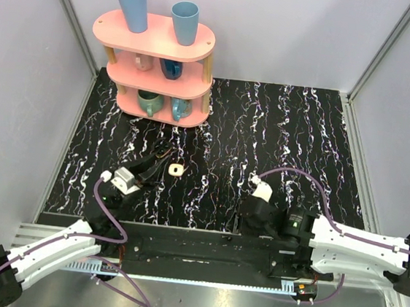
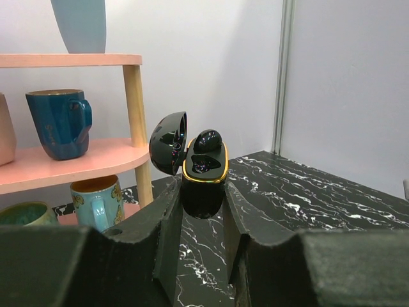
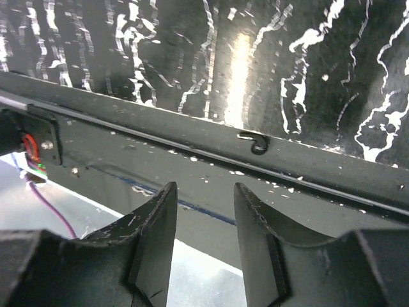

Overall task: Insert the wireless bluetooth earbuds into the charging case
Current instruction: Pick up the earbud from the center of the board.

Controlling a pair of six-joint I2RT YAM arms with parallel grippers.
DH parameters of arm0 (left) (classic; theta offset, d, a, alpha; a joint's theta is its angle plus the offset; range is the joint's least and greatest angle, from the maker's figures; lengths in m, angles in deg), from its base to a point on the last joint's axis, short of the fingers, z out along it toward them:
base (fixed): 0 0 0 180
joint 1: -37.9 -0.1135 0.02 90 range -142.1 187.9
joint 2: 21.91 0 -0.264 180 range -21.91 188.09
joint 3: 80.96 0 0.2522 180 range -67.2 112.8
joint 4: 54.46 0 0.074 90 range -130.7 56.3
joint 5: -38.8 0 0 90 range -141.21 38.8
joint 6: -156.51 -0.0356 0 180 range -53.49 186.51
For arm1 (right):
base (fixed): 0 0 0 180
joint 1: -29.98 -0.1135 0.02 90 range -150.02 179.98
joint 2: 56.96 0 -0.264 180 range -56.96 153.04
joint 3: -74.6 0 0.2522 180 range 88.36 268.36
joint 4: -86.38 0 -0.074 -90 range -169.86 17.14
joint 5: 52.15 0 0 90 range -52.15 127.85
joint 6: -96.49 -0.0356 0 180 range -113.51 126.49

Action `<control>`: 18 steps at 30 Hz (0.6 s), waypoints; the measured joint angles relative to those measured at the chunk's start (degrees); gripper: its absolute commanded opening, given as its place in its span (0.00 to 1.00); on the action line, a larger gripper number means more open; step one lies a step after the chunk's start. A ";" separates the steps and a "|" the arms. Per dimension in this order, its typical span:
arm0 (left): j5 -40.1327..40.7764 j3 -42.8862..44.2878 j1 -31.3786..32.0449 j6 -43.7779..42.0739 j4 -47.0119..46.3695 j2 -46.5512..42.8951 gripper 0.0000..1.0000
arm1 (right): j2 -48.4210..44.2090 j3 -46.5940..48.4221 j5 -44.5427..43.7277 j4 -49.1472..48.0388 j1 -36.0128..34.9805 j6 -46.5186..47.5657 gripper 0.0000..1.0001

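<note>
**Left wrist view.** My left gripper (image 2: pixel 202 195) is clamped on the lower body of the charging case (image 2: pixel 204 167), which stands upright at the centre of the frame. The lid (image 2: pixel 169 142) is swung open to the left. A glossy dark rounded lump (image 2: pixel 208 139) sits at the top of the gold-rimmed base; I cannot tell whether it is an earbud. A pink shelf (image 2: pixel 64 160) with mugs (image 2: pixel 59 123) fills the left of the frame, and the marbled table (image 2: pixel 307 198) the lower right.

**Top view.** A small cream-white piece (image 1: pixel 176 169) lies on the table just right of my left fingers, too small to identify.

**Right wrist view.** My right gripper (image 3: pixel 206 198) has its jaws apart with nothing between them, over the dark rail (image 3: pixel 192 147) at the table's near edge.
</note>
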 measured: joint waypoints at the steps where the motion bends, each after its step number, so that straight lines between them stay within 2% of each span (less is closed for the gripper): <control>1: 0.02 0.00 0.00 0.11 -0.02 0.17 0.00 | 0.04 -1.36 0.11 -0.66 -0.39 -1.60 0.46; 7: -0.02 0.00 0.00 0.33 0.44 0.83 0.00 | 4.94 -7.39 1.01 -3.41 -0.92 -8.46 0.45; 18: -0.04 0.00 0.00 0.79 0.59 1.55 0.00 | 9.40 -9.20 -0.61 -9.84 -1.05 -9.84 0.41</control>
